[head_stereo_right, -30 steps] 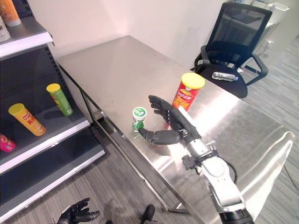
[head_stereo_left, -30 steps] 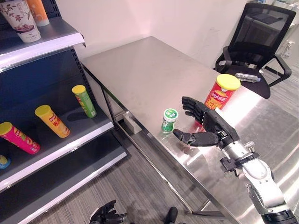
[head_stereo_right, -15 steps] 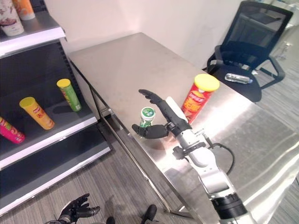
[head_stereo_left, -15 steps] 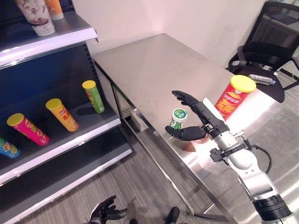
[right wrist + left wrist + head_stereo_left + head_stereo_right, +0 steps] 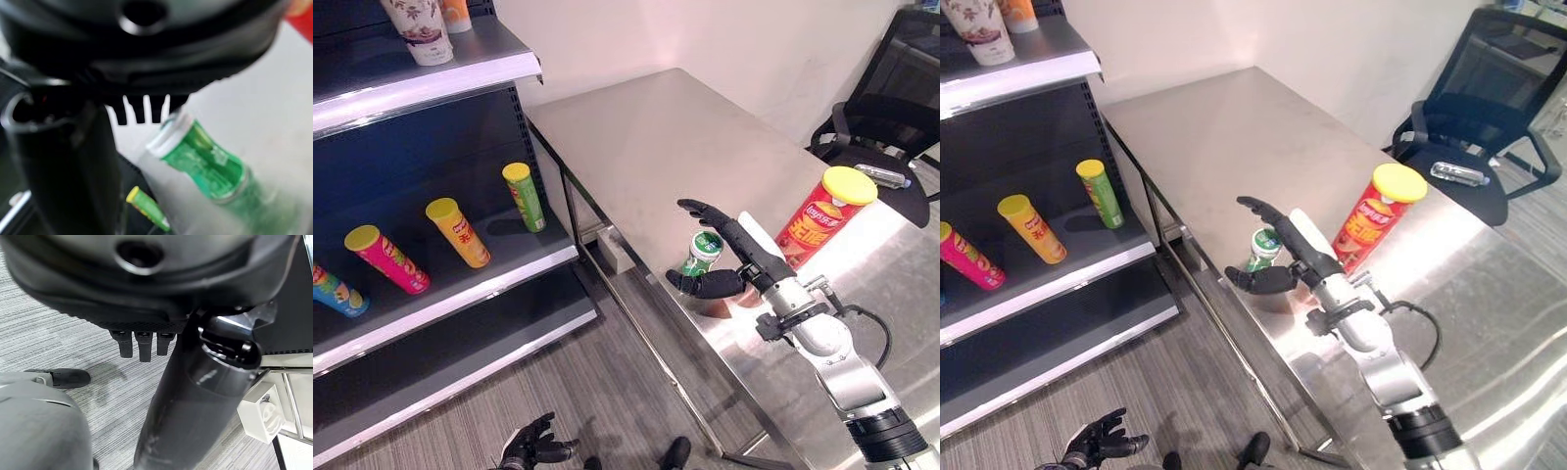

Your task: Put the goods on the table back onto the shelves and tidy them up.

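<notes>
On the far left stands a dark shelf unit (image 5: 460,294). Its top shelf carries a patterned paper cup (image 5: 417,18) with an orange container (image 5: 456,12) beside it. On the middle shelf, from the left, stand a blue can (image 5: 333,292), a pink chip tube (image 5: 384,260) with a yellow lid, an orange-yellow chip tube (image 5: 460,233) and a green chip tube (image 5: 524,196), all upright, each apart from its neighbour.

Low by the grey carpet hangs the left hand (image 5: 529,446), its fingers loosely spread and holding nothing.

To the right of the shelves comes the steel table (image 5: 666,137). Near its front edge stands a small green bottle (image 5: 703,253) with a white-rimmed green cap, upright. The right hand (image 5: 736,257) is spread wide around it: the fingers (image 5: 705,212) reach over the far side of the bottle while the thumb (image 5: 700,284) lies on the near side, low against the table edge. The bottle sits in the gap between them; whether either touches it cannot be told. In the right wrist view the bottle (image 5: 210,164) shows a green, glossy body narrowing toward the cap, just past the fingertips.

Just to the right of the hand stands a red chip tube (image 5: 824,217) with a yellow lid, upright on the table. Beyond the table's right end is a black office chair (image 5: 1489,108) with a small silvery object (image 5: 1459,174) on its seat.
</notes>
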`<state>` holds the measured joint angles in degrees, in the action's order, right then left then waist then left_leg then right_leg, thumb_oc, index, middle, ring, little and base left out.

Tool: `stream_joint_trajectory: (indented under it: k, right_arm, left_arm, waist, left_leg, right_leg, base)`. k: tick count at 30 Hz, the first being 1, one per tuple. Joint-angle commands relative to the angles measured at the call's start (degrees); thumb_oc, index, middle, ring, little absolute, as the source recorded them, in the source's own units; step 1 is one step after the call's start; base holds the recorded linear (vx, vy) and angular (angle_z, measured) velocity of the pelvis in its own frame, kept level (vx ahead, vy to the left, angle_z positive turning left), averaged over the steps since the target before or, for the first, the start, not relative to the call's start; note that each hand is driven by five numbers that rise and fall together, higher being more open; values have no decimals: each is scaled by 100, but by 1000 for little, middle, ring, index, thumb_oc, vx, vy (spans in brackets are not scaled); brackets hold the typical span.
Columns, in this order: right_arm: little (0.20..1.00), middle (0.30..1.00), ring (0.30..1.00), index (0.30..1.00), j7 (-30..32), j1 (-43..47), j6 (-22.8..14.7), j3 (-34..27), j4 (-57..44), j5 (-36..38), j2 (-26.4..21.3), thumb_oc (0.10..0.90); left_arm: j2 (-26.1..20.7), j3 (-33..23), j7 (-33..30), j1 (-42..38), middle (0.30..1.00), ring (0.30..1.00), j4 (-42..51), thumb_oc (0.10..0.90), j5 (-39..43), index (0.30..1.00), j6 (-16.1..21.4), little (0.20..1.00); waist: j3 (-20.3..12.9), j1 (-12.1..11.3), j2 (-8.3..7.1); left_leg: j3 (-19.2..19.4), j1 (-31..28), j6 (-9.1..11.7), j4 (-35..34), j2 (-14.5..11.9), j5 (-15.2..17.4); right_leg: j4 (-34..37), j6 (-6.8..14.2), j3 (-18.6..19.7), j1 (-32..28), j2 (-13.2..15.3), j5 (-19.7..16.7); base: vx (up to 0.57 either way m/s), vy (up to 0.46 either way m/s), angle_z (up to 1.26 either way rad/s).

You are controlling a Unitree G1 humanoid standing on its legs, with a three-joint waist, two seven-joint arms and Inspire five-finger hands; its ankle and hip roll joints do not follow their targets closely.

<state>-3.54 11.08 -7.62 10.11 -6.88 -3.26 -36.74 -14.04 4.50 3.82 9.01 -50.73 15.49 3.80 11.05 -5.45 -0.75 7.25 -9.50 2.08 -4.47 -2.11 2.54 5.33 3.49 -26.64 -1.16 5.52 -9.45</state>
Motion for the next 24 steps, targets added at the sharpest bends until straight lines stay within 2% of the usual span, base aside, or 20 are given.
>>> stream_joint_trajectory:
  k: [1, 10, 20, 24]
  right_arm:
    - [900, 900, 900, 900, 528, 846, -477, -364, -243, -206, -75, 800]
    - [900, 900, 900, 900, 736, 960, -389, -340, 71, -485, -100, 800]
    - [900, 900, 900, 900, 818, 1154, -260, -212, 655, -376, 20, 800]
    - [900, 900, 900, 900, 776, 1240, -205, -106, 890, -78, 174, 800]
  left_arm:
    - [-232, 350, -123, -291, 900, 900, -28, 800, -95, 900, 351, 900]
    - [-217, 365, -177, -290, 900, 900, -33, 800, -68, 900, 350, 900]
    - [-239, 393, -183, -253, 900, 900, 26, 800, 15, 900, 335, 900]
    - [-218, 405, -200, -264, 900, 900, -88, 800, 28, 900, 320, 900]
  waist:
    - [-224, -66, -128]
    - [-208, -65, -105]
    - [-190, -147, -93]
    - [-175, -199, -100]
  left_leg:
    - [223, 388, 123, -53, -48, -267]
    - [239, 359, 119, -53, -51, -253]
    - [183, 390, 132, -53, -52, -273]
    - [148, 404, 138, -53, -49, -283]
  right_leg:
    - [-33, 669, -38, -640, 327, 686]
    - [-33, 666, -12, -650, 312, 693]
    - [-33, 661, -78, -659, 310, 704]
    - [-33, 654, -114, -661, 311, 706]
  base:
    - [0, 0, 0]
    - [0, 0, 0]
    - [0, 0, 0]
    - [8, -1, 3]
